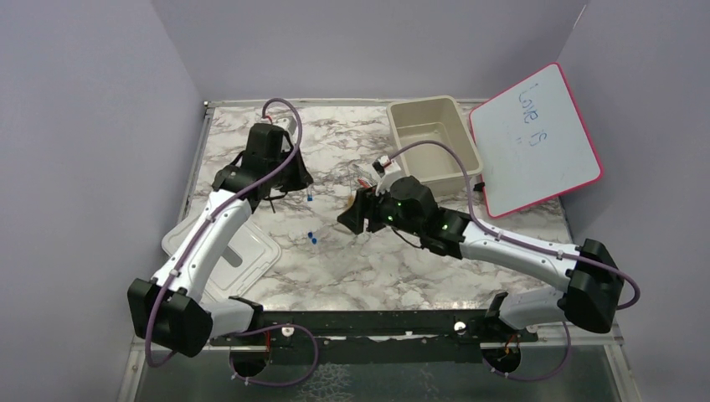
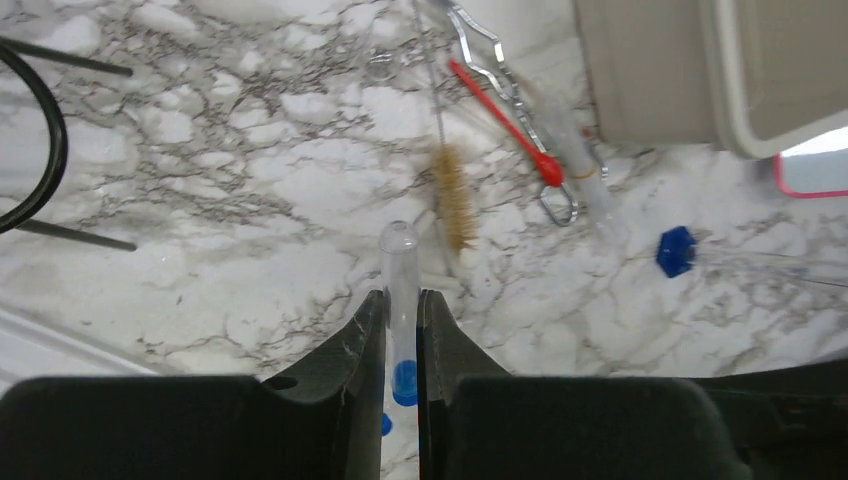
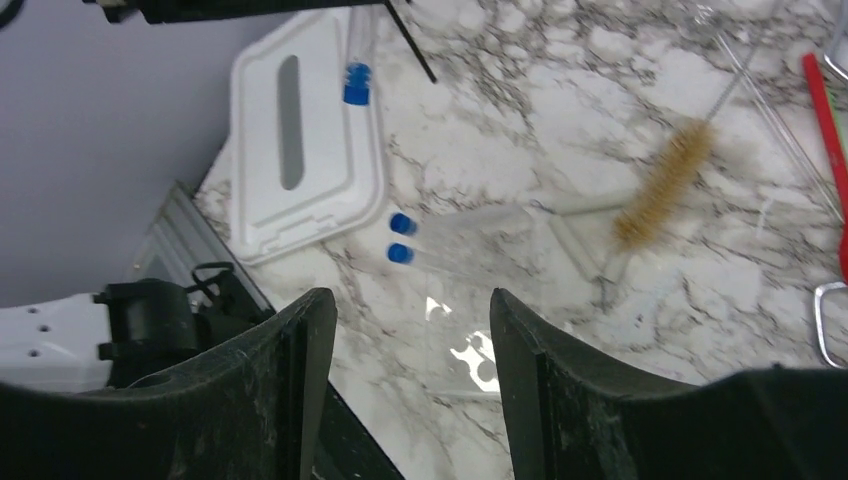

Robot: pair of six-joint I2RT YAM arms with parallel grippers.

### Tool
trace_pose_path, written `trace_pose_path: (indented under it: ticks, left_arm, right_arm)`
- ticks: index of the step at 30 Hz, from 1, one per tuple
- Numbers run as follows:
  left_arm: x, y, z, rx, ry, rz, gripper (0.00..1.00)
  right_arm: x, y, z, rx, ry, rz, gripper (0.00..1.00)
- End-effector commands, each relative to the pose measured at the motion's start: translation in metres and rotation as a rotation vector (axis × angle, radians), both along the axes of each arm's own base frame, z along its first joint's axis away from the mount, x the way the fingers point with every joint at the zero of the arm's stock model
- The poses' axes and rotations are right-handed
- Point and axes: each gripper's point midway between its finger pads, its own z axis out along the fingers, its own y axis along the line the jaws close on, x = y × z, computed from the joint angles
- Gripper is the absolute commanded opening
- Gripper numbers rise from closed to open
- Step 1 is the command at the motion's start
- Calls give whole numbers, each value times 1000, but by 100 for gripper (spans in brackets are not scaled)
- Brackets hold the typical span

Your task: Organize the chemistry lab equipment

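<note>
Left gripper (image 2: 401, 300): clamped on the held tube (image 2: 398, 255), gripping just above its blue cap; the rounded end juts out above the fingers.
Held tube, axis: across the fingers; it appears lifted off the counter (image 1: 377, 268), over the left half.
Right gripper (image 3: 410, 297): jaws spread wide with nothing between them, poised high over mid-counter.
Paired tubes (image 3: 470, 235): lying flat and side by side, just beyond the right fingertips, caps toward the white lid (image 3: 300, 130) at the left edge.
Paired tubes, axis: roughly along the line from finger to finger, so a wrist turn is probably needed before closing.
Nearer arm: the right one for the pair; the left is occupied.
Tub (image 1: 393, 126): at the far edge, right of centre, touching the whiteboard (image 1: 536, 138); it lies far and right of the left gripper.
Between left gripper and tub: brush (image 2: 455, 205), red dropper (image 2: 505, 120) and wire clamp (image 2: 485, 40), the dropper crossing the clamp.
Other items: blue hexagonal piece (image 2: 676, 250) near the tub's near corner; black ring (image 2: 50, 150) toward the left edge.
Open room: bare marble toward the near edge; the right arm spans the right half.
</note>
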Motion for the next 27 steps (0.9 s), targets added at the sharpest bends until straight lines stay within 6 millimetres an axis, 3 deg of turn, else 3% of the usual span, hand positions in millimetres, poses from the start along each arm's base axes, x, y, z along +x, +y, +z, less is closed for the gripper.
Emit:
trace_pose_path:
  ticks: [1, 3, 6, 13, 23, 25, 27]
  left_arm:
    - [-10, -34, 54, -238, -64, -65, 12]
    - [-16, -48, 71, -351, -81, -95, 12]
    - [-25, -60, 88, -473, -93, -120, 12]
    - [-37, -64, 99, -536, -90, -142, 12]
    - [-45, -64, 90, -547, -70, -151, 12]
    - [-46, -64, 89, -543, -73, -152, 17]
    - [-46, -63, 89, -538, -79, -146, 31]
  right_arm:
    - [1, 36, 61, 192, -29, 83, 64]
    - [6, 44, 73, 224, -27, 73, 64]
    - [21, 49, 75, 251, 10, -12, 65]
    - [43, 54, 75, 278, 43, -127, 61]
    - [48, 62, 90, 295, -59, -74, 31]
    - [47, 62, 90, 282, -84, -44, 26]
    - [45, 58, 89, 270, -115, -15, 24]
